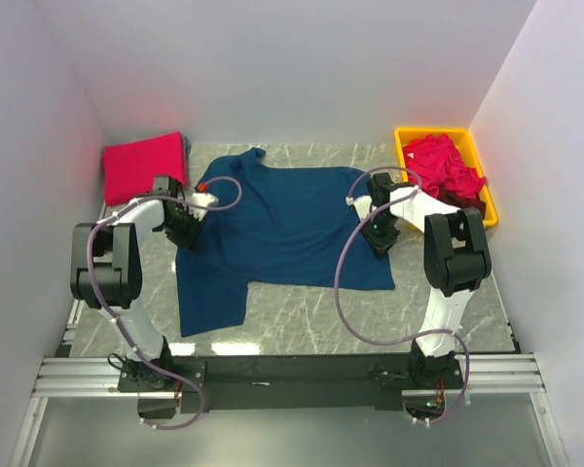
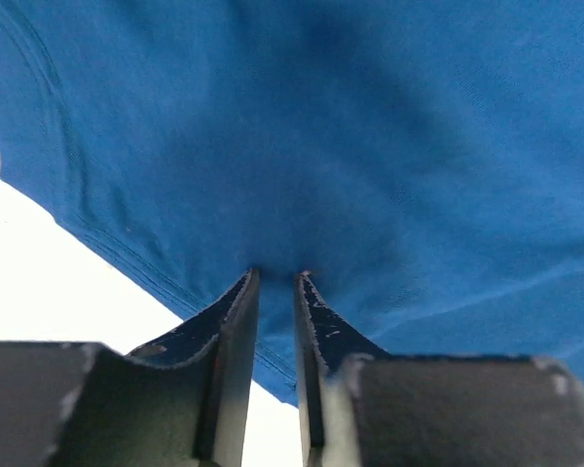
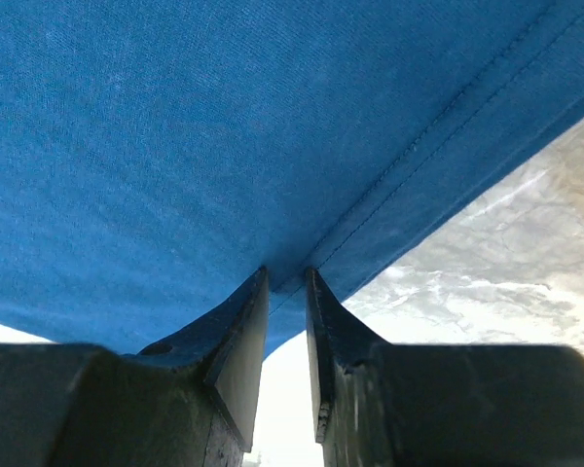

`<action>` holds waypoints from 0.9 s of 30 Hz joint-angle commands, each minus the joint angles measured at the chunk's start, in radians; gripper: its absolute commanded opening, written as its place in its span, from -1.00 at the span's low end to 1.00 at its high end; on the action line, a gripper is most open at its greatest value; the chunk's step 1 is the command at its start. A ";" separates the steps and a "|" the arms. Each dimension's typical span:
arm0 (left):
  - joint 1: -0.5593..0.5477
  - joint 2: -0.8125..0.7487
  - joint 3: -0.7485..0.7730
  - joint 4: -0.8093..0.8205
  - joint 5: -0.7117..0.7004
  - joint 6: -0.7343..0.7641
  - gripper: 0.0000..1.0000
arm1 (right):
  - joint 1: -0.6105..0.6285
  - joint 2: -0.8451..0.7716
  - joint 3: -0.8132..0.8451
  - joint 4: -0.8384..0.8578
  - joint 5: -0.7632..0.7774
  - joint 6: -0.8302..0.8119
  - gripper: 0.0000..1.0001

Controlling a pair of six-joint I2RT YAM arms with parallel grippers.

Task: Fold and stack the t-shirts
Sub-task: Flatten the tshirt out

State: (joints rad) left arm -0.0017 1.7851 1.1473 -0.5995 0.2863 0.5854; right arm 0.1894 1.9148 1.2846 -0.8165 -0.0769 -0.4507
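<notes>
The left tool (image 2: 275, 277) and the right tool (image 3: 285, 272) are each nearly closed, not yet gripping the cloth at the left and right edges of the navy t-shirt (image 1: 292, 219), which lies spread across the middle of the surface (image 1: 311, 321). This looks like the first fold of this shirt. Next, both arms should probably grip the cloth, lift together and carry the edges over evenly, before it joins the folded red-pink t-shirt (image 1: 144, 165) at far left.
</notes>
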 commanded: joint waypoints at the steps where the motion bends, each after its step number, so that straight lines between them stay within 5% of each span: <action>1: -0.001 -0.030 -0.053 0.026 -0.053 -0.010 -0.49 | -0.005 0.007 -0.021 0.007 0.048 -0.022 -0.41; 11: -0.001 -0.223 -0.368 -0.063 -0.113 0.086 -0.55 | -0.004 -0.095 -0.171 -0.070 0.003 -0.081 -0.44; 16: -0.001 -0.400 -0.373 -0.330 -0.046 0.215 -0.63 | -0.007 -0.229 -0.228 -0.234 -0.047 -0.209 -0.44; 20: -0.001 -0.380 -0.161 -0.393 0.034 0.194 -0.60 | -0.031 -0.191 -0.040 -0.262 -0.147 -0.136 -0.43; 27: -0.001 -0.068 0.190 -0.218 0.126 -0.079 -0.36 | -0.028 0.044 0.375 -0.171 -0.215 0.059 -0.42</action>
State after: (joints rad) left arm -0.0025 1.6310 1.2606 -0.8860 0.3386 0.6315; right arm 0.1631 1.8946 1.5631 -1.0283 -0.2466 -0.4877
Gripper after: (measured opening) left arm 0.315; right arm 0.288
